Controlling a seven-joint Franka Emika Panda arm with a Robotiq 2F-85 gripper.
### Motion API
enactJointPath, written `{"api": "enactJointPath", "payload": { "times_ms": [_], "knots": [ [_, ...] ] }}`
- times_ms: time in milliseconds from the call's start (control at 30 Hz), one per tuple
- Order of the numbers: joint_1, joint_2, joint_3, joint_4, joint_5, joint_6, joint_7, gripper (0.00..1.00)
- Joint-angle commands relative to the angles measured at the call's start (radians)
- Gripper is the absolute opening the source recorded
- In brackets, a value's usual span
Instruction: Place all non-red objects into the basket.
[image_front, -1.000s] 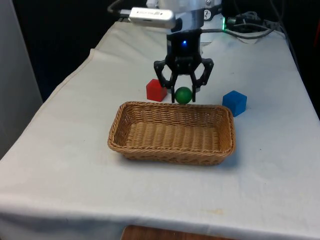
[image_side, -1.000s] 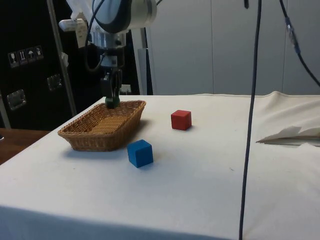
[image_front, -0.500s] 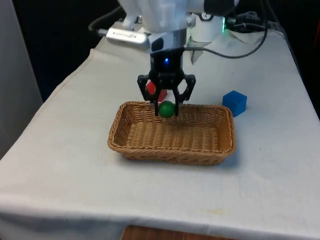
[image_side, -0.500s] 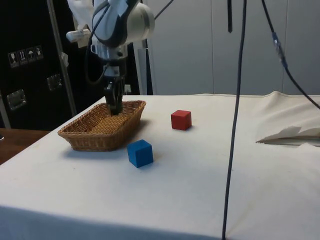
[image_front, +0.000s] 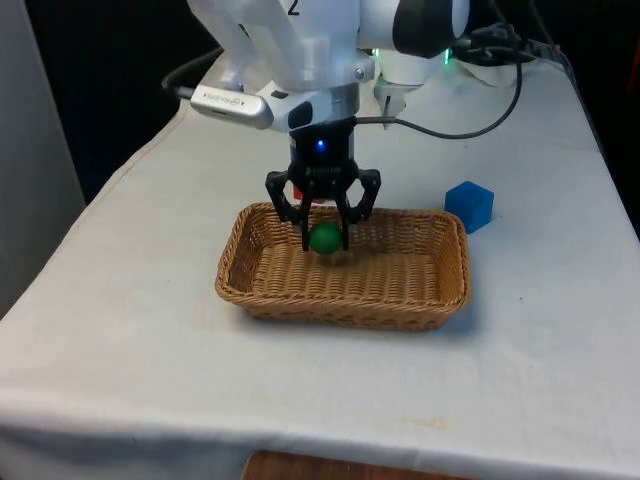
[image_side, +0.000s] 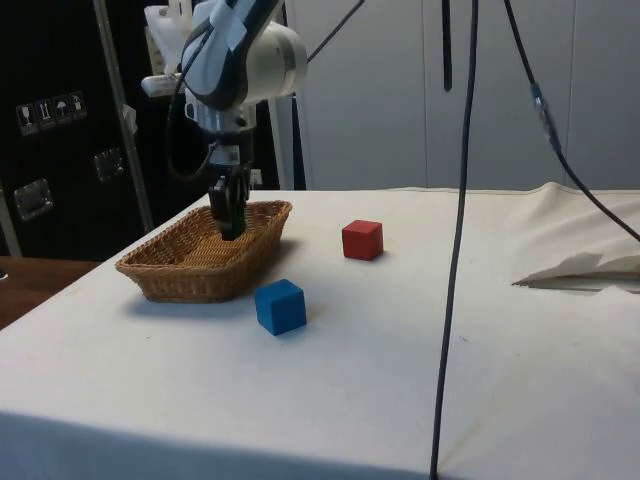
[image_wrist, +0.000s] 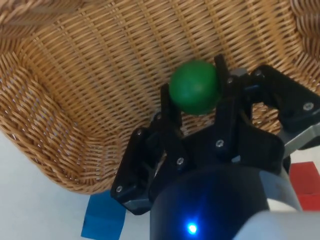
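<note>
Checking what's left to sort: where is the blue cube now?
In the front view the blue cube sits on the cloth off the basket's far corner at the front view's right, apart from it.

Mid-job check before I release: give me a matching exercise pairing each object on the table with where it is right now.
Things:
1. small green ball
2. blue cube
3. red cube
4. woven wicker basket

Places:
A. on the cloth, off the basket's end at the front view's right
B. held between the gripper's jaws, over the basket's inside
C. on the cloth beyond the basket's far rim
D. under the gripper, mid-table

Pairs: 1-B, 2-A, 3-C, 4-D
</note>
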Motion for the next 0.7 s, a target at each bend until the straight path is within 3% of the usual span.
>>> {"api": "enactJointPath", "payload": {
  "times_ms": [0, 33, 167, 200, 300, 333, 367, 467, 500, 533, 600, 667],
  "knots": [
    [-0.009, 0.004, 0.008, 0.007, 0.009, 0.001, -0.009, 0.00],
    [-0.010, 0.005, 0.008, 0.007, 0.011, 0.001, -0.010, 0.00],
    [-0.010, 0.008, 0.008, 0.008, 0.018, 0.001, -0.016, 0.39],
    [-0.010, 0.008, 0.008, 0.008, 0.018, 0.001, -0.016, 0.39],
    [-0.010, 0.009, 0.008, 0.008, 0.022, 0.001, -0.019, 0.69],
    [-0.010, 0.009, 0.007, 0.008, 0.024, 0.001, -0.020, 0.88],
    [-0.010, 0.009, 0.007, 0.008, 0.025, 0.001, -0.021, 0.97],
    [-0.010, 0.009, 0.007, 0.009, 0.025, 0.001, -0.021, 1.00],
    [-0.002, 0.004, -0.001, 0.000, 0.017, 0.000, -0.013, 1.00],
    [-0.010, 0.009, 0.007, 0.009, 0.025, 0.001, -0.021, 1.00],
    [-0.009, 0.008, 0.006, 0.009, 0.024, 0.000, -0.020, 1.00],
    [0.000, -0.013, -0.004, 0.007, 0.014, -0.016, -0.010, 1.00]
  ]
}}
